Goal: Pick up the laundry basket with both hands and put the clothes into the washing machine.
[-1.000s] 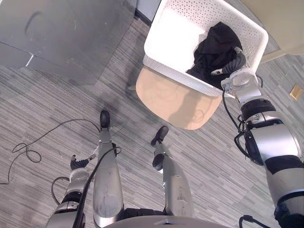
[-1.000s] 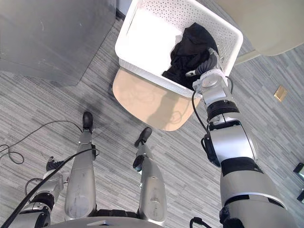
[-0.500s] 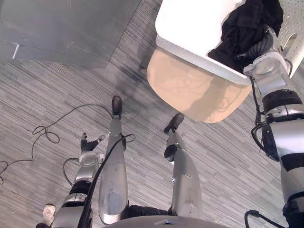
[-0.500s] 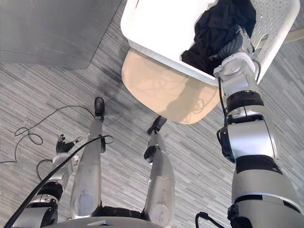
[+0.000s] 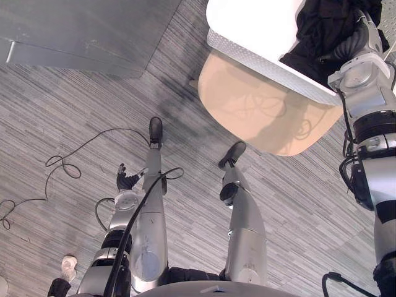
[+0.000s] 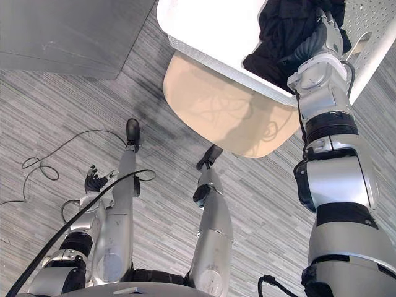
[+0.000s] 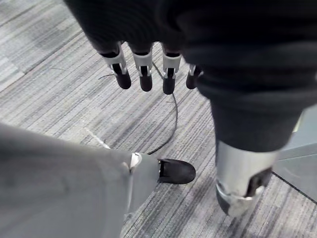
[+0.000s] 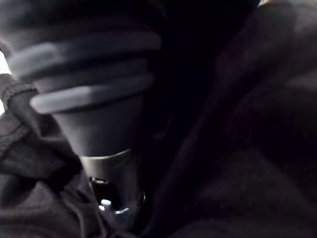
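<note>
At one o'clock, right robot hand (image 5: 357,40) lies buried among clothes (image 5: 325,25) in the basket (image 5: 266,62), grip impossible to tell, and should bunch them fully before lifting; left robot hand (image 6: 94,181) hangs slack, empty.

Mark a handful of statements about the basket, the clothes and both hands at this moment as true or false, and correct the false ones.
1. The white laundry basket rests on a round tan table. True.
2. The clothes in the basket are white. False: they are black clothes.
3. The left hand grips the basket's rim. False: it hangs low at the robot's side over the carpet, open and holding nothing.
4. The right hand reaches into the basket, in among the black clothes. True.
</note>
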`<state>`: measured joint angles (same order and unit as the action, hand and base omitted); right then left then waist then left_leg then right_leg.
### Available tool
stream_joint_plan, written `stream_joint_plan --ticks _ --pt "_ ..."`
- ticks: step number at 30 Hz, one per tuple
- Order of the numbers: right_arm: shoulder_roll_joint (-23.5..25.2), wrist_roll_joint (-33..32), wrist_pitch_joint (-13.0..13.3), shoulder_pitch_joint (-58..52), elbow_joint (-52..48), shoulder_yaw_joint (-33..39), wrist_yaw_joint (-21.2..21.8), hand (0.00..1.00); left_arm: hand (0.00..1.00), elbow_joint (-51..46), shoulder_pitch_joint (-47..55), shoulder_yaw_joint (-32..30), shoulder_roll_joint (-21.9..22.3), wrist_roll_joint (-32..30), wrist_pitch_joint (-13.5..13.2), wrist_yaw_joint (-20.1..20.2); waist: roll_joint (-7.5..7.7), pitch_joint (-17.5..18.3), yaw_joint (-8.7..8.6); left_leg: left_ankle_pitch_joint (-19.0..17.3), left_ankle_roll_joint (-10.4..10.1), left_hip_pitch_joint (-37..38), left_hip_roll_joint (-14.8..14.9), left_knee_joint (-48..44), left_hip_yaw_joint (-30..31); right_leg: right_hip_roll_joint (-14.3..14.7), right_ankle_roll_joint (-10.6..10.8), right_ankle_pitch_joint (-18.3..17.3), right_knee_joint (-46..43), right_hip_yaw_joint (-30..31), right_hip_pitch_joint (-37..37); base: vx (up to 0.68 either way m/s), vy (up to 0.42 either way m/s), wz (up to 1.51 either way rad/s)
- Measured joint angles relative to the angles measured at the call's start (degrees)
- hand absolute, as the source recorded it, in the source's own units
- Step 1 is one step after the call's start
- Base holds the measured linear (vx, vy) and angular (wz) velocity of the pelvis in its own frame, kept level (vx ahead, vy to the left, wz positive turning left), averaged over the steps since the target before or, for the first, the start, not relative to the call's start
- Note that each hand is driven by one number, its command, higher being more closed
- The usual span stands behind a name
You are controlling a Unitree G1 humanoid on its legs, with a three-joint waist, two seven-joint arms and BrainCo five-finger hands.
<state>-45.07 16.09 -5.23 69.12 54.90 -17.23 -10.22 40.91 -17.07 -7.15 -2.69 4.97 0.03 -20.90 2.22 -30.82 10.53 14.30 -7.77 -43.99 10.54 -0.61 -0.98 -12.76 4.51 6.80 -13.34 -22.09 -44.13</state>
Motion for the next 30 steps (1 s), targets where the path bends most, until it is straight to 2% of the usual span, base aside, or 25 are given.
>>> stream_joint_plan --ticks 7,12,17,19,25,30 --pt "0.68 0.02 0.5 -1.15 -1.69 0.48 0.04 1.0 0.0 0.26 -0.01 0.02 -0.15 0.02 0.0 0.06 -0.12 0.37 0.0 0.55 -0.06 0.13 0.02 0.16 0.05 -0.02 -0.02 0.01 -0.4 0.0 -0.02 0.0 -0.005 0.0" --pt "2.55 -0.06 0.48 -3.91 -1.51 0.48 0.03 1.0 0.0 2.19 0.05 0.64 0.64 0.02 0.1 0.06 -1.26 4.44 0.21 1.69 -0.07 0.08 -0.01 2.05 0.45 -0.02 -0.01 -0.01 -0.39 -0.42 -0.58 0.01 -0.038 0.02" --pt "4.4 -1.25 0.57 -5.78 -0.86 1.08 0.04 1.0 0.0 2.53 0.05 0.68 0.6 0.02 0.1 0.02 -1.63 6.2 0.26 1.95 -0.12 0.26 0.01 2.08 0.77 -0.09 -0.14 -0.28 -1.05 -0.48 -0.59 -0.01 -0.054 0.02" --pt "5.19 -5.45 0.95 -6.18 -0.3 3.2 0.04 1.0 0.0 2.54 0.06 0.65 0.54 0.02 0.13 0.02 -1.63 6.2 0.27 2.1 -0.14 0.7 -0.01 2.43 0.77 -0.31 -0.14 -0.69 -1.88 -0.47 -0.59 -0.01 -0.06 0.06" --pt "6.63 -27.97 3.43 -8.69 -1.67 14.45 -0.46 1.0 0.0 2.17 0.81 -0.99 0.67 1.1 1.27 0.02 -1.59 6.61 0.14 2.73 -0.44 1.16 -0.13 3.9 0.13 -1.1 -0.17 -1.8 -4.0 -0.32 -1.7 -0.01 -0.069 0.04" --pt "8.93 -38.69 5.12 -9.38 -2.55 20.18 -1.23 1.0 0.0 0.97 1.7 -2.85 1.18 2.84 1.83 -0.01 -1.58 6.61 -0.67 3.17 -0.11 1.16 -0.08 3.88 -0.3 -1.18 -0.18 -1.79 -4.32 -0.19 -1.9 0.0 -0.074 -0.02"
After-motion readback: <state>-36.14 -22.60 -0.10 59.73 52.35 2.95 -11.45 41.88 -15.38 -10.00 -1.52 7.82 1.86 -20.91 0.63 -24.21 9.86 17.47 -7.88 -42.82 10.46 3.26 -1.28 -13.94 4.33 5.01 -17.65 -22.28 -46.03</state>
